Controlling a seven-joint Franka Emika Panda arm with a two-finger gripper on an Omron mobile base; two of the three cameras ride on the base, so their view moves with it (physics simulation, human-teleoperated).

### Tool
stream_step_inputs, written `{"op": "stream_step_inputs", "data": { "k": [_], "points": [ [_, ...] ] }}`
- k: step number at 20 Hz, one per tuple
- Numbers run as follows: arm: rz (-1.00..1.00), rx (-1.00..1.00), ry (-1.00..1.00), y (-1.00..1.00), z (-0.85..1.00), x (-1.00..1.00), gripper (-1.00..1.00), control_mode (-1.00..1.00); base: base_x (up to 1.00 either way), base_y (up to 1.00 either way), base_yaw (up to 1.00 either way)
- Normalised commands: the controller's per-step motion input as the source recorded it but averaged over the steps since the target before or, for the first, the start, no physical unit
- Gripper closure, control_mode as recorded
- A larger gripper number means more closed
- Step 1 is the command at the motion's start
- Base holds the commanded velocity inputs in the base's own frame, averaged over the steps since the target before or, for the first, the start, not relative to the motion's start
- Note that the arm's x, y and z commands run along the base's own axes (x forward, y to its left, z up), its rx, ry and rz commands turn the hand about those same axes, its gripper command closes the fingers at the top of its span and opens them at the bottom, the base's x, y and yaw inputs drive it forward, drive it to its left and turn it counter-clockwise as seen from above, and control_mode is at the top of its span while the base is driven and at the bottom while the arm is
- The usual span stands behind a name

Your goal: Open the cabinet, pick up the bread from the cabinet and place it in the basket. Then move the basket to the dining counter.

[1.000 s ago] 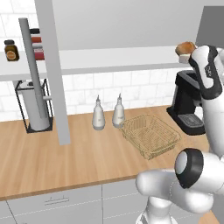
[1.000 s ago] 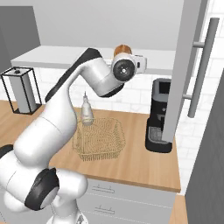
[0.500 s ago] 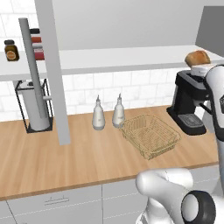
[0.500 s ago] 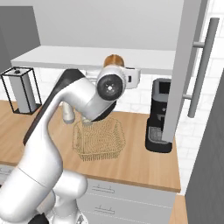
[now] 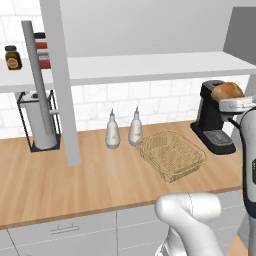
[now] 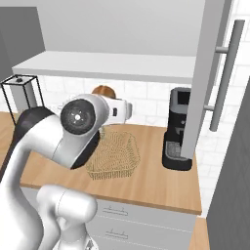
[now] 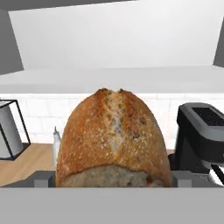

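Golden-brown bread [image 7: 113, 138] sat clamped between the 2 fingers of my gripper [image 7: 113, 179], held up in the air, clear of the worktop. Below and beyond it, the tan basket [image 5: 171, 154] lay empty on the right side of the worktop [image 5: 75, 185], just left of the coffee machine [image 5: 214, 116]. The cabinet [image 6: 207, 78] stood open. I judged opening and picking done; placing and carrying remained.

A kitchen is surrounding me: white tiles [image 5: 165, 97] are backing a wooden table [image 5: 75, 180], where a black coffee machine [image 5: 214, 117] is standing beneath an open grey cabinet [image 6: 210, 73].
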Motion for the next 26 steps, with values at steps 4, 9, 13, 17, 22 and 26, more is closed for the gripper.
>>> {"op": "stream_step_inputs", "data": {
  "k": [4, 9, 13, 17, 22, 26],
  "points": [
    [0.00, 0.02, 0.36, 0.37, -0.84, -0.28, 1.00, -1.00, 0.00, 0.00, 0.00],
    [0.00, 0.11, 0.33, 0.38, -1.00, 0.60, 1.00, -1.00, 0.00, 0.00, 0.00],
    [0.00, 0.07, 0.10, 0.08, -0.87, 0.92, 1.00, -1.00, 0.00, 0.00, 0.00],
    [0.00, 0.00, 0.03, 0.00, -0.89, 0.65, 1.00, -1.00, 0.00, 0.00, 0.00],
    [0.00, 0.00, 0.00, -0.08, -0.73, 0.92, 1.00, -1.00, 0.00, 0.00, 0.00],
    [0.00, 0.00, 0.00, 0.00, -0.71, 0.88, 1.00, -1.00, 0.00, 0.00, 0.00]
  ]
}}
